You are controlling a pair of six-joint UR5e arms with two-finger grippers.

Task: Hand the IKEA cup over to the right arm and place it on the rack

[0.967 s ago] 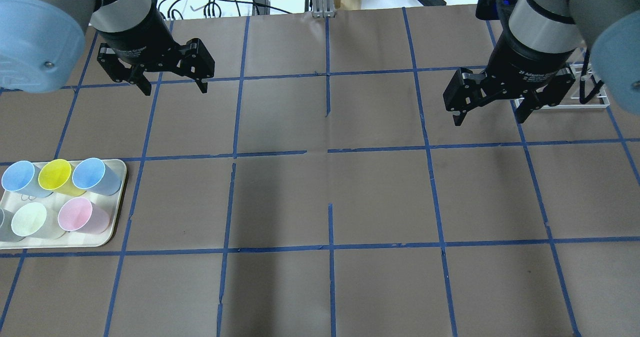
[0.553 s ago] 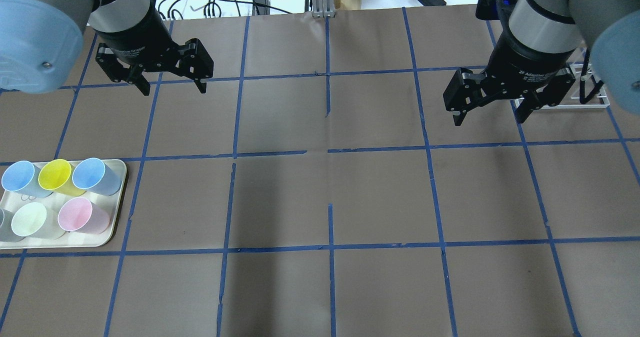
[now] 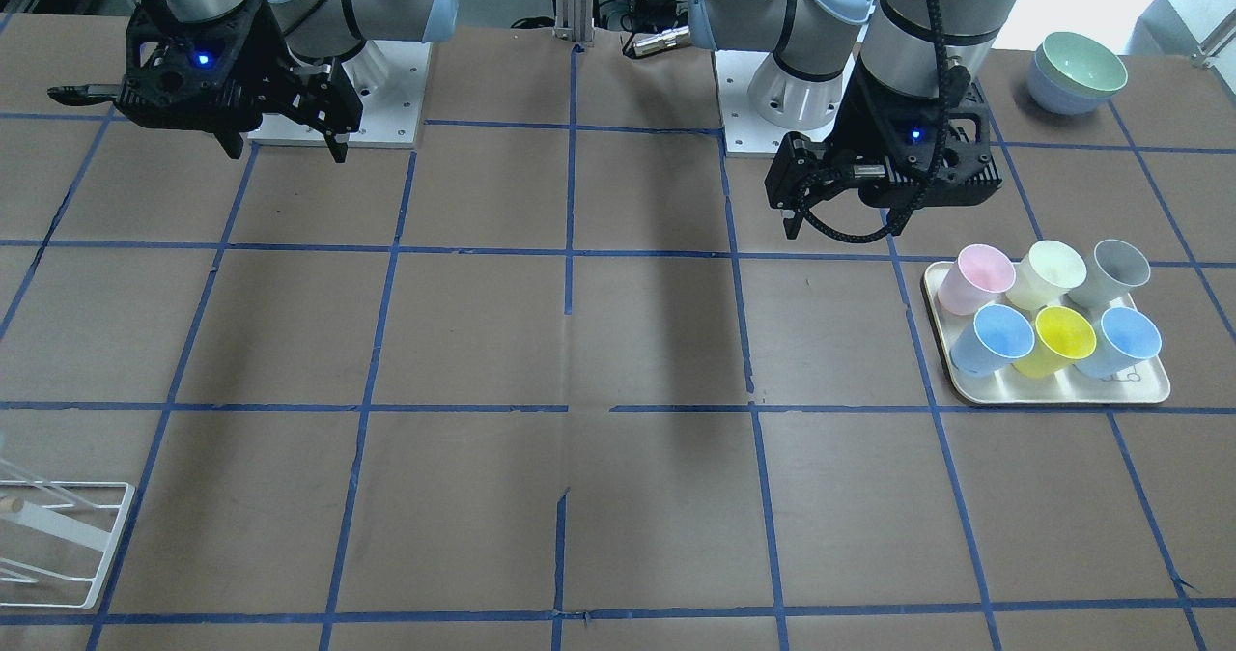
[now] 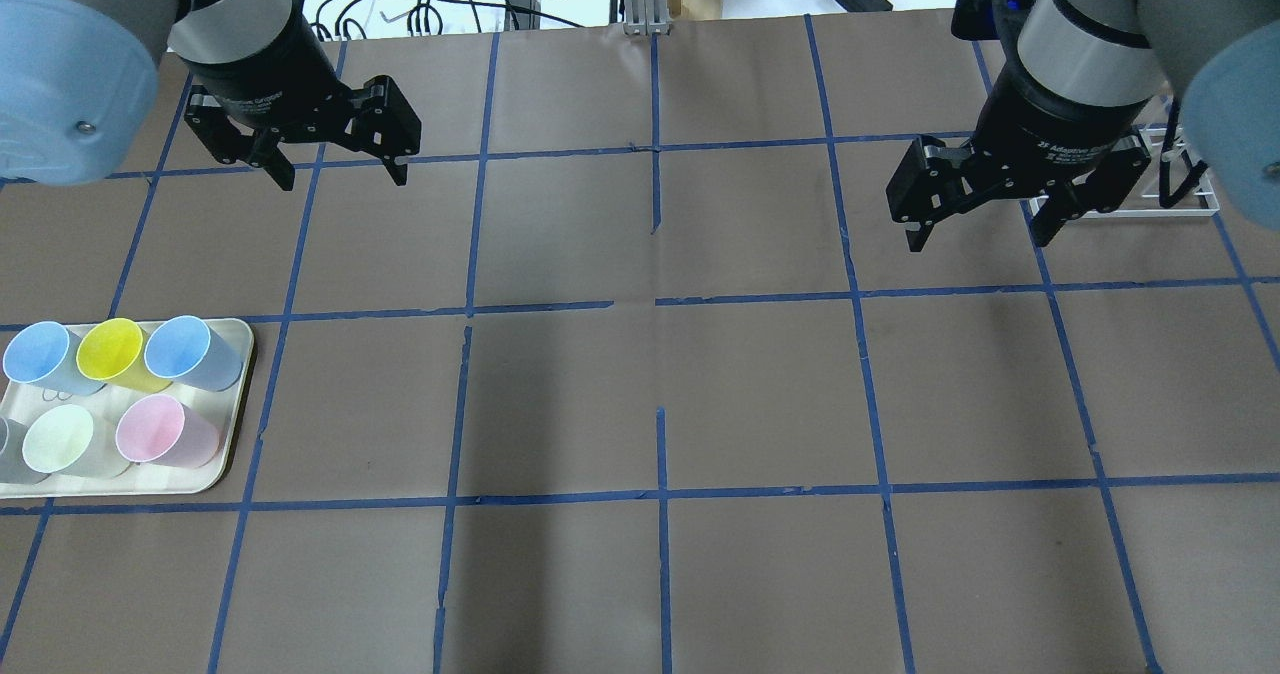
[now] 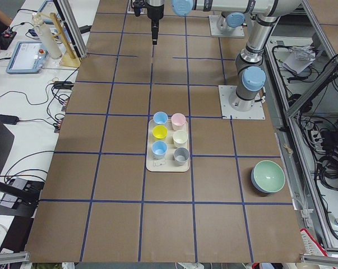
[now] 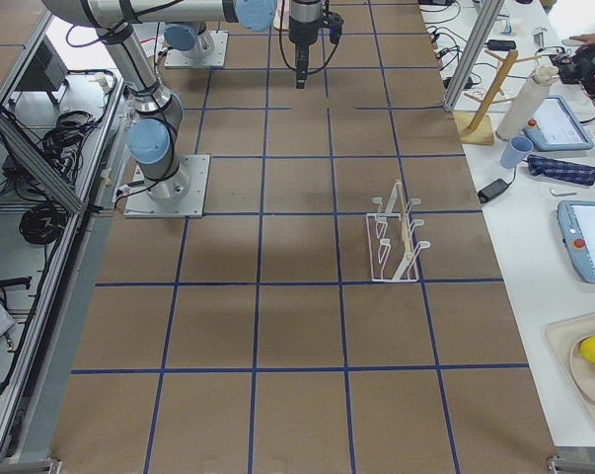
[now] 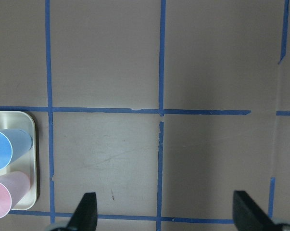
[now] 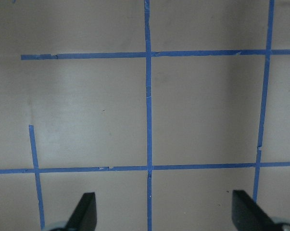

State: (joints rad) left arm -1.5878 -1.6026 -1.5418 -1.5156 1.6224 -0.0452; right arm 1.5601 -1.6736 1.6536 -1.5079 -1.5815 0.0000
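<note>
Two pale blue cups [image 4: 35, 352] [image 4: 180, 346] stand on the cream tray [image 4: 235, 394] at the table's left, with yellow, pink, pale green and grey cups. In the left wrist view one blue cup [image 7: 10, 147] shows at the left edge. My left gripper [image 4: 340, 182] is open and empty, high above the table, to the right of the tray. My right gripper [image 4: 976, 244] is open and empty on the right side. The white wire rack [image 6: 396, 237] stands behind it, partly hidden by the right arm in the overhead view [image 4: 1180, 184].
Stacked green and blue bowls [image 3: 1077, 71] sit near the left arm's base. A wooden stand [image 6: 484, 94] and cables lie past the table's far edge. Blue tape lines grid the brown table.
My left gripper has shifted slightly to the left, still open. The right arm and the cups have not moved.
</note>
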